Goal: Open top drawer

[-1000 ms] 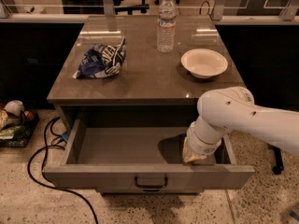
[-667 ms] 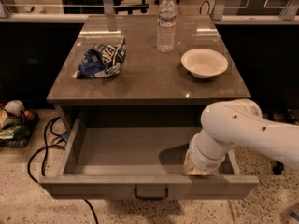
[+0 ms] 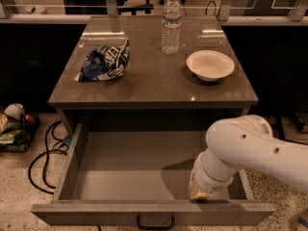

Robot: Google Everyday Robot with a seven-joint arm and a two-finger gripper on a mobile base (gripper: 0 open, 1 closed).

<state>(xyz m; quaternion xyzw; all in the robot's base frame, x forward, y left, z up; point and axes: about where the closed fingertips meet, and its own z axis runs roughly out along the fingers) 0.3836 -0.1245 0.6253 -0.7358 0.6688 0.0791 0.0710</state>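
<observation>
The top drawer (image 3: 96,177) stands pulled far out from under the table, showing its plain grey tray. Its flat front (image 3: 86,214) is at the bottom edge of the view, with the small black bar handle (image 3: 155,223) at centre. My white arm (image 3: 250,148) comes in from the right and reaches down to the drawer's front right corner. My gripper (image 3: 201,192) is at the end of the arm, just behind the front panel, right of the handle. Its fingers show below the wrist, at the top edge of the drawer front.
On the tabletop (image 3: 154,88) lie a blue chip bag (image 3: 105,61), a clear water bottle (image 3: 171,24) and a white bowl (image 3: 210,64). Black cables (image 3: 45,150) and clutter (image 3: 14,124) lie on the floor at left.
The drawer has slid further out toward the camera, and my arm and gripper have moved with it toward the bottom of the view.
</observation>
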